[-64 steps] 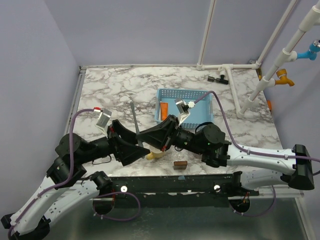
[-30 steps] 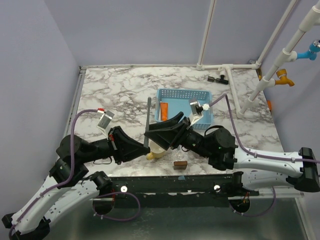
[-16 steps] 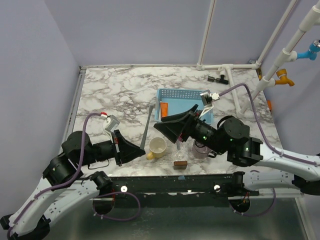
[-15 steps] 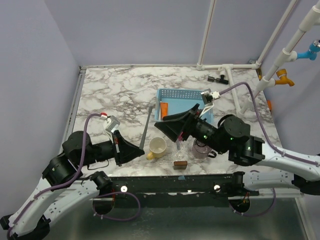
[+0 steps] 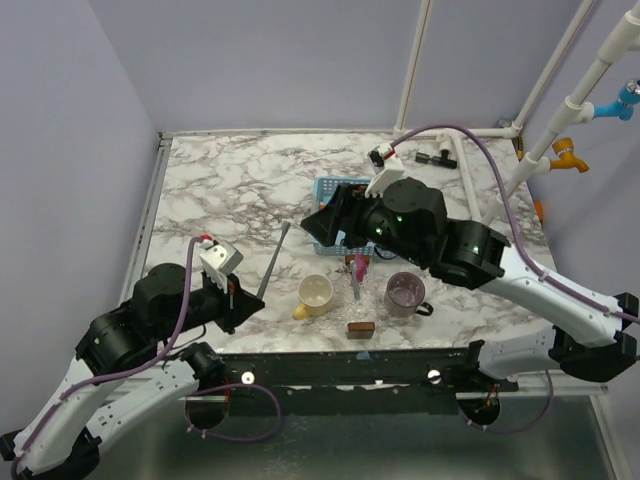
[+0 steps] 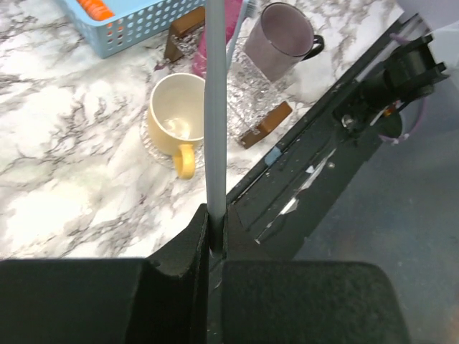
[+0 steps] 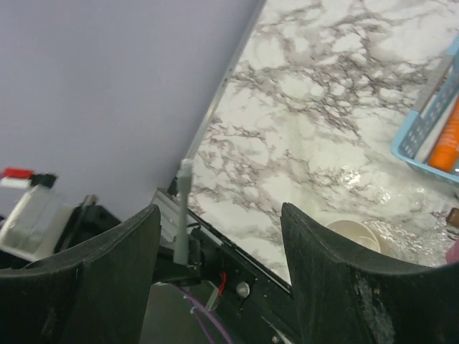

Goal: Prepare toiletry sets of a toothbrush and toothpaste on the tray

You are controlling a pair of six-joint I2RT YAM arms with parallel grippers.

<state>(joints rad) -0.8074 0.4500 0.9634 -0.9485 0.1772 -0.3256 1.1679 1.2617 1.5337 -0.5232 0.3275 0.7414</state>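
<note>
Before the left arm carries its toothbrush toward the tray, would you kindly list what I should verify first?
1. Grip: the left gripper is clamped on the grey toothbrush: ok.
2. The right gripper is open and empty: ok.
3. The glass tray is uncovered by the right arm in the top view: ok.
4. Free room on the tray beside the pink item: cannot tell.
5. Clearance past the yellow mug, which stands between the left gripper and the tray: cannot tell.
6. An orange tube lies in the blue basket for pairing: ok.
</note>
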